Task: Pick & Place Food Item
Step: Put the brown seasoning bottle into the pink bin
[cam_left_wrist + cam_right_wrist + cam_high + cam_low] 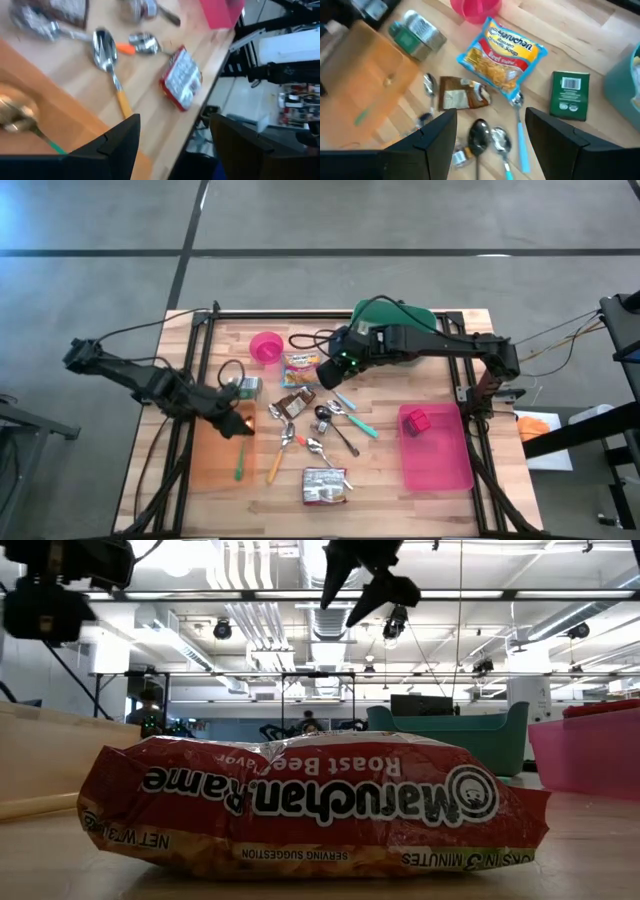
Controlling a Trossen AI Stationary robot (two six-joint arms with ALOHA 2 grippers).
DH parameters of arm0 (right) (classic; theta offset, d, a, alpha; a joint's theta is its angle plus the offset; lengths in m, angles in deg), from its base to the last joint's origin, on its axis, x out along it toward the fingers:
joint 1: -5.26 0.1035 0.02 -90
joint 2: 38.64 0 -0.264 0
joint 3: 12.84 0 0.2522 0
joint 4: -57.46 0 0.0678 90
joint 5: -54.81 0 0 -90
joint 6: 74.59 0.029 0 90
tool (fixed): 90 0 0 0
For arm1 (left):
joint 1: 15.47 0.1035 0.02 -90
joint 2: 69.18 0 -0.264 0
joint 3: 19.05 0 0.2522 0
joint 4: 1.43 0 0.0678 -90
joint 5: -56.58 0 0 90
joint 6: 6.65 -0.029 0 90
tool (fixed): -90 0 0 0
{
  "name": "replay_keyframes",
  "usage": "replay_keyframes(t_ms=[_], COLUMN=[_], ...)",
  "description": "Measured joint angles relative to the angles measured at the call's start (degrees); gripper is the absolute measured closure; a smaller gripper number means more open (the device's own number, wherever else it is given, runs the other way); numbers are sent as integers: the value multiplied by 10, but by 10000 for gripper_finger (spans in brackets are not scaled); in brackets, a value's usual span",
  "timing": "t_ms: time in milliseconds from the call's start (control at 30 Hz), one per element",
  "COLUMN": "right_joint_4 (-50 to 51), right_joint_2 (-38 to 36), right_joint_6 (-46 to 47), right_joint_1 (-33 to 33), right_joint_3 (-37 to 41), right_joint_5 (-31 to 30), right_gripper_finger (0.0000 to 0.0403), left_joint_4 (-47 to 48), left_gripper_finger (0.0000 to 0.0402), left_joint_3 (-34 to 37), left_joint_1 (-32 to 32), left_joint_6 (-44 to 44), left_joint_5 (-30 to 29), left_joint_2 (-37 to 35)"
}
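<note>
High view: right gripper (327, 370), jaws spread, hovers center frame above ramen pack (299, 367); approach step. Next: drop straight, pinch pkt. Left gripper (243, 421) spread, lower left.

two dark, slender jointed arms trail thin black cables. the right arm's boxy black wrist housing (352, 345) carries a small green light. each gripper has two matte black, angular fingers (434, 131).

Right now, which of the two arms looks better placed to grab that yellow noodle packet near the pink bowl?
The right arm. Its right gripper hangs open just beside the noodle packet, which shows plainly in its wrist view. The left gripper is over the orange tray, farther off.
</note>
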Motion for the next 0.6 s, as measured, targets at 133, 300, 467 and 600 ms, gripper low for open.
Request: replay_keyframes(t_ms=[133, 300, 467, 600], right_joint_4=[-7, -13, -14, -12], right_joint_2=[10, 15, 15, 15], right_joint_6=[-29, -64, -68, -73], right_joint_1=[-5, -10, -10, -10], right_joint_3=[0, 0, 0, 0], right_joint_5=[-2, -47, -74, -70], right_gripper_finger=[171, 171, 171, 171], left_joint_4=[39, 73, 78, 84], left_gripper_finger=[160, 160, 160, 160], left_joint_3=[-24, -51, -63, -69], left_joint_1=[35, 70, 106, 131], left_joint_6=[-46, -96, -138, -170], left_joint_5=[6, 8, 9, 15], left_joint_2=[0, 0, 0, 0])
